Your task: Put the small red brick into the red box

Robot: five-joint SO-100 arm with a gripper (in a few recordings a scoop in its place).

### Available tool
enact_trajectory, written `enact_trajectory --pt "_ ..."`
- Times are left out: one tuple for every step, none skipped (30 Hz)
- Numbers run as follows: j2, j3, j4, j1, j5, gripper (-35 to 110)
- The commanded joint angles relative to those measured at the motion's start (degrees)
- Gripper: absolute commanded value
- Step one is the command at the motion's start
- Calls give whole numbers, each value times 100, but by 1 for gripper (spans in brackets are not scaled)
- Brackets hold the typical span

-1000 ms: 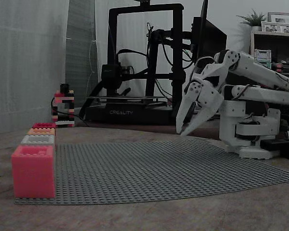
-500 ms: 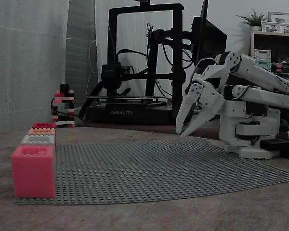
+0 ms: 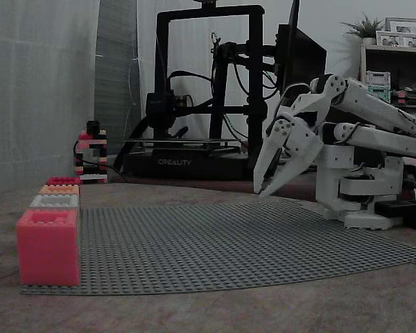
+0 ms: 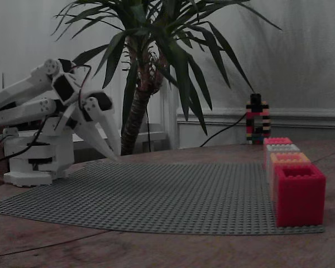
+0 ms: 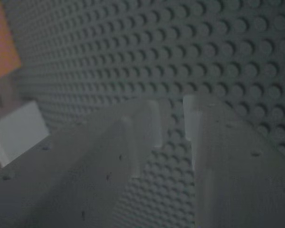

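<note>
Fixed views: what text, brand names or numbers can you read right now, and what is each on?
"CREALITY": on the front of the black 3D printer's base, behind the studded mat.
Framed pictures on the shelf: too small to read.
Nothing else is legible.

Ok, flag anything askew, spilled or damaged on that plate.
Nothing stands out. The grey baseplate lies flat, the red box and the boxes behind it stand upright in a row along its edge, and the gripper hangs above, jaws slightly apart.
</note>
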Motion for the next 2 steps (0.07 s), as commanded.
enact_trajectory --pt "88 18 132 -114 79 0" --pt "88 18 132 -114 79 0"
